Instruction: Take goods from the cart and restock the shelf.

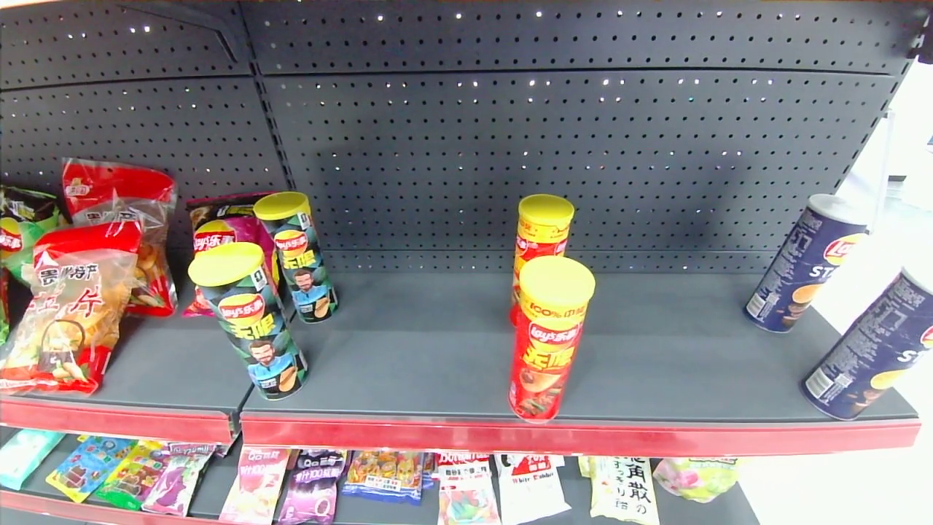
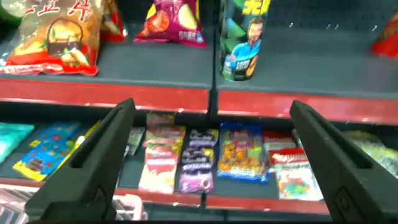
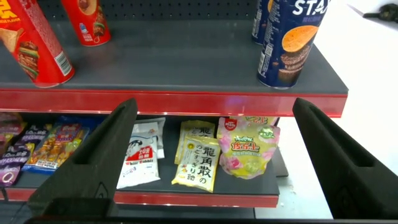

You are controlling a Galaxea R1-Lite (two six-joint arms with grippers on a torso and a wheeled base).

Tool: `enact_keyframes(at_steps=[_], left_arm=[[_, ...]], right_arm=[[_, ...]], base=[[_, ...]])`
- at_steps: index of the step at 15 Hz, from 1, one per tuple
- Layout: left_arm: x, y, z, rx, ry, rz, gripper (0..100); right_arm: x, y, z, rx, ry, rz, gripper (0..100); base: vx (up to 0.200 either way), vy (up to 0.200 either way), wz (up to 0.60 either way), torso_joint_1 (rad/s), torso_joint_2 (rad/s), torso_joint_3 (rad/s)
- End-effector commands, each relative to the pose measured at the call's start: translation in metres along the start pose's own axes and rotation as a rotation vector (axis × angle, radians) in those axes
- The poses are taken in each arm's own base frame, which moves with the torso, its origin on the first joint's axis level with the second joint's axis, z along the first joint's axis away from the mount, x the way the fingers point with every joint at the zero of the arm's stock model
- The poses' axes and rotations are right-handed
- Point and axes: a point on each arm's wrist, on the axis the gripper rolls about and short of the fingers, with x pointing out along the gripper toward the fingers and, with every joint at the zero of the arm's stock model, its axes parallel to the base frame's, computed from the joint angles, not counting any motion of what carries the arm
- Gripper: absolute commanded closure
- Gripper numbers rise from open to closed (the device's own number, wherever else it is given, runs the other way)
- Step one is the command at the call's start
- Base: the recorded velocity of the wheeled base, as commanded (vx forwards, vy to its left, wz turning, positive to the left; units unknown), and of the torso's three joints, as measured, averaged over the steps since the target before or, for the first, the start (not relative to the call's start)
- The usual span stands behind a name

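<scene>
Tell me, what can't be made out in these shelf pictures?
Head view: rear red can, lower half hidden by front red can.
Head view: purple bag, mostly behind green cans.
Head view: nearest blue can, top cut by the right edge.
Head view: lower-shelf packets, cut by the bottom edge.

Shelf tally: two shelf levels, six cans, four bags, some eleven packets.

On the upper shelf (image 1: 437,350): two green-patterned cans (image 1: 251,321) toward nine o'clock, two red cans (image 1: 550,343) close to centre and two navy cans (image 1: 802,262) at three o'clock. Six cans in all, four of them yellow-lidded. Also four snack bags out at nine o'clock: two red bags (image 1: 69,306), one green bag (image 1: 22,226), and one purple bag (image 1: 222,230) just behind the green-patterned pair. On the lower shelf (image 1: 729,503) at six o'clock: roughly eleven flat packets (image 1: 255,485) in one row, exact number hard to fix where overlapping.
</scene>
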Motion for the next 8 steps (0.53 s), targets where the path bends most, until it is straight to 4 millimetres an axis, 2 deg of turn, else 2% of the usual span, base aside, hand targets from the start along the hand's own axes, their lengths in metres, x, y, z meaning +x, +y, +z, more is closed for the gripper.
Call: enact_keyframes(at_steps=[1, 3, 4, 5, 6, 7, 8], left_arm=[[-0.001, 0.000, 0.000, 0.020, -0.010, -0.014, 0], [-0.001, 0.000, 0.000, 0.031, -0.008, -0.020, 0], [-0.001, 0.000, 0.000, 0.031, -0.008, -0.020, 0], [-0.001, 0.000, 0.000, 0.031, -0.008, -0.020, 0], [-0.001, 0.000, 0.000, 0.031, -0.008, -0.020, 0], [-0.001, 0.000, 0.000, 0.031, -0.008, -0.020, 0], [-0.001, 0.000, 0.000, 0.031, -0.008, -0.020, 0]], right_arm=[[0.000, 0.000, 0.000, 0.000, 0.000, 0.000, 0], [0.000, 0.000, 0.000, 0.002, 0.000, 0.005, 0], [-0.002, 0.000, 0.013, 0.054, -0.054, -0.007, 0], [0.000, -0.002, 0.055, 0.174, -0.088, -0.039, 0], [0.013, -0.004, 0.112, 0.314, -0.105, -0.101, 0], [0.028, -0.003, 0.170, 0.324, -0.139, -0.035, 0], [0.040, 0.000, 0.199, 0.269, -0.142, 0.103, 0]], base=[[0.000, 0.000, 0.00, 0.000, 0.00, 0.000], [0.000, 0.000, 0.00, 0.000, 0.00, 0.000], [0.000, 0.000, 0.00, 0.000, 0.00, 0.000], [0.000, 0.000, 0.00, 0.000, 0.00, 0.000], [0.000, 0.000, 0.00, 0.000, 0.00, 0.000], [0.000, 0.000, 0.00, 0.000, 0.00, 0.000], [0.000, 0.000, 0.00, 0.000, 0.00, 0.000]])
